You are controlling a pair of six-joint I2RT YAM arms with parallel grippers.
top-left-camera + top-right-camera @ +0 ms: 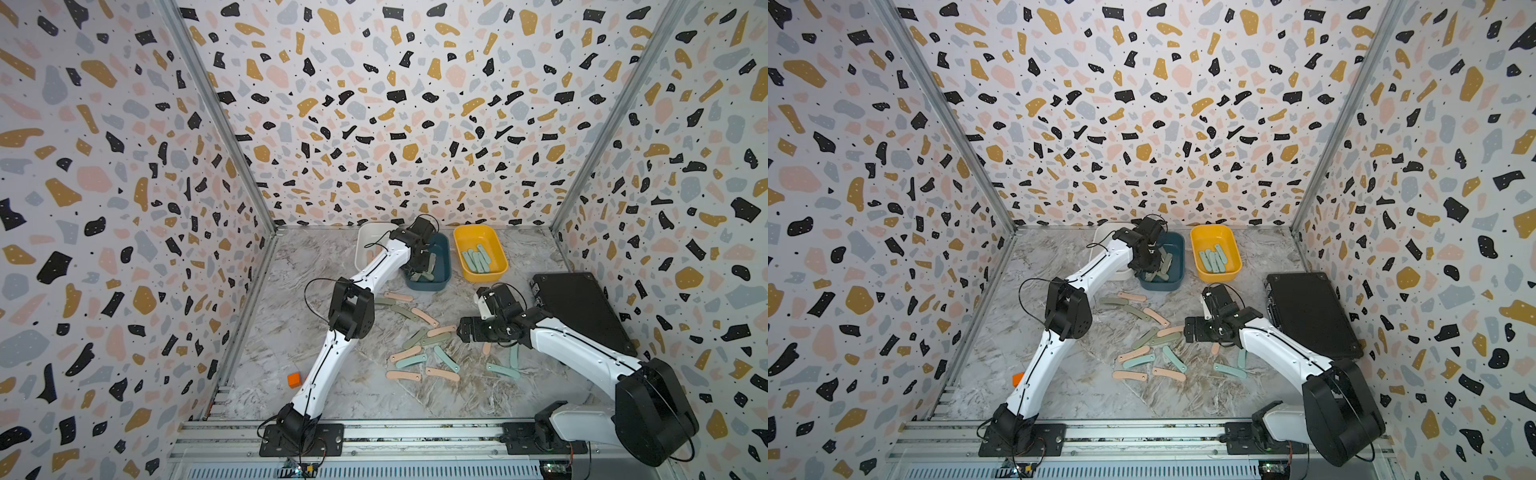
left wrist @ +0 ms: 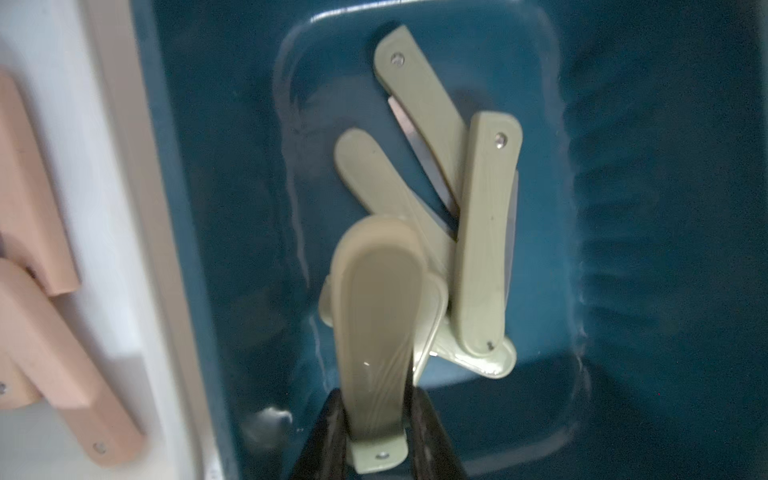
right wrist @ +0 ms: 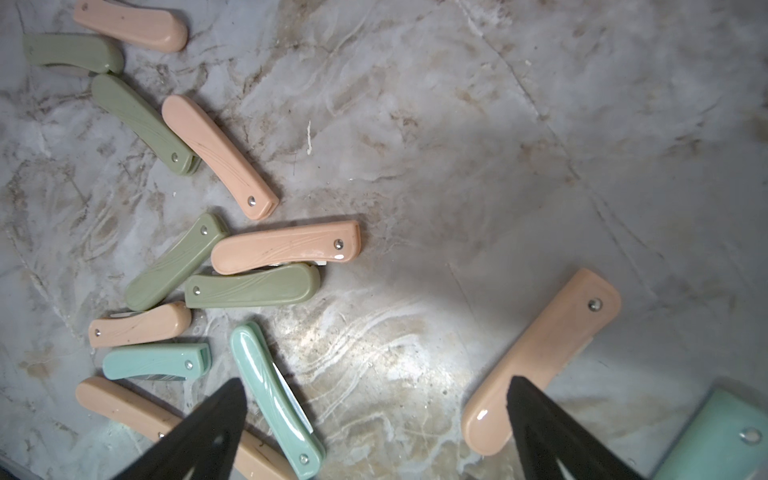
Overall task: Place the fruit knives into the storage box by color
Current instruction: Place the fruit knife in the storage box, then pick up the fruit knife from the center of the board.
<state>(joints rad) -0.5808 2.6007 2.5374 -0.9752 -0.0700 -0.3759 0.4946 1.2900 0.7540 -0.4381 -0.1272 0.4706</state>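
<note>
The left hand [image 2: 376,392], nearly closed, pinches a green knife [image 2: 380,307] inside the far blue box [image 2: 623,249]; it should let go next. The right hand [image 3: 376,384] hovers wide open, empty, over a pink knife [image 3: 544,353].

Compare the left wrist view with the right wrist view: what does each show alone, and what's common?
Left wrist only: dark teal plastic bin, a sage green folded knife in the left gripper, white bin. Right wrist only: marble tabletop, mint teal folded knives, open right gripper. Both: loose sage green knives and peach-pink folded knives, though different ones.
</note>
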